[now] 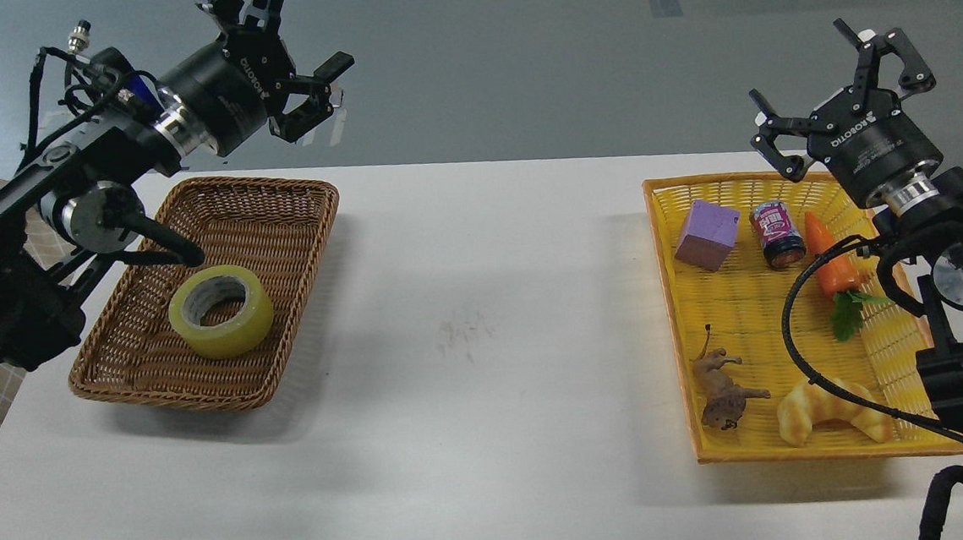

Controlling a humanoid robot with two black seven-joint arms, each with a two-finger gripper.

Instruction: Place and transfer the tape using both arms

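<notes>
The yellow tape roll [220,312] lies flat in the brown wicker basket [306,231] on the left of the white table. My left gripper [307,24] is open and empty. It hangs high above the basket's far edge, well clear of the tape. My right gripper [836,67] is open and empty, raised above the far right corner of the yellow basket [671,308]. Nothing touches the tape.
The yellow basket holds a purple cube [706,234], a small can [776,235], a toy carrot [830,258], a toy lion [723,389] and a tan croissant toy [831,419]. The white table [485,320] lies between the two baskets.
</notes>
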